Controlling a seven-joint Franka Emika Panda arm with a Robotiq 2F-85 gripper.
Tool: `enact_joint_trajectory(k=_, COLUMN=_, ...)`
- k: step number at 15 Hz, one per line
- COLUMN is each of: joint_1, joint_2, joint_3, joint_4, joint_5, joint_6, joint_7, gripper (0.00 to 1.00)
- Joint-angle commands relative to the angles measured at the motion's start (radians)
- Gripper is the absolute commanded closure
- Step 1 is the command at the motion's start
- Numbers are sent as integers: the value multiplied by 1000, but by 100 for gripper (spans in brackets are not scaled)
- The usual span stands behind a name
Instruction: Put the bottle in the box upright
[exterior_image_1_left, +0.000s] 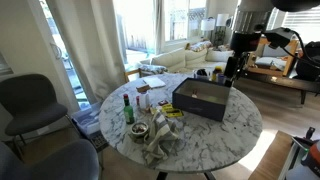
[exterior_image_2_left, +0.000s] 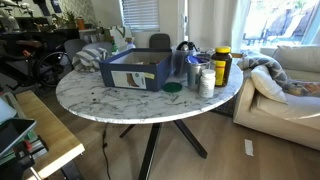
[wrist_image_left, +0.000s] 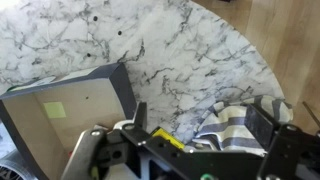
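The green bottle (exterior_image_1_left: 127, 108) stands upright on the marble table (exterior_image_1_left: 235, 125), apart from the open box (exterior_image_1_left: 205, 98). The gripper (exterior_image_1_left: 232, 70) hangs by the box, its 2 jaws apart and empty, so I think it must fetch the bottle.

Bright window daylight washes out the backgrounds; the wrist view is somewhat soft.

No text is legible. The white label (exterior_image_2_left: 132, 79) on the side of the box (exterior_image_2_left: 150, 62) is too small and blurred to read.
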Motion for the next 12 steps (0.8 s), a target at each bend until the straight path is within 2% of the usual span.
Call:
enact_joint_trajectory(k=1, joint_1=10, joint_2=1, joint_3=-9, joint_4=0, joint_5=-8, joint_6=-2, joint_7=7, gripper=0)
enact_joint_trajectory(k=6, joint_1=10, joint_2=2, joint_3=-9, joint_4=-1, joint_5=-8, joint_6=-2, joint_7=7, gripper=0)
enact_joint_trajectory(k=9, joint_1=-45, joint_2=56, joint_3=-34, joint_4=45, joint_5=6, joint_6=10, joint_7=77, gripper=0)
enact_joint_trajectory(k=12, joint_1=-112, joint_2=174, joint_3=-89, joint_4=122, joint_5=8, joint_6=-16, joint_7=113, gripper=0)
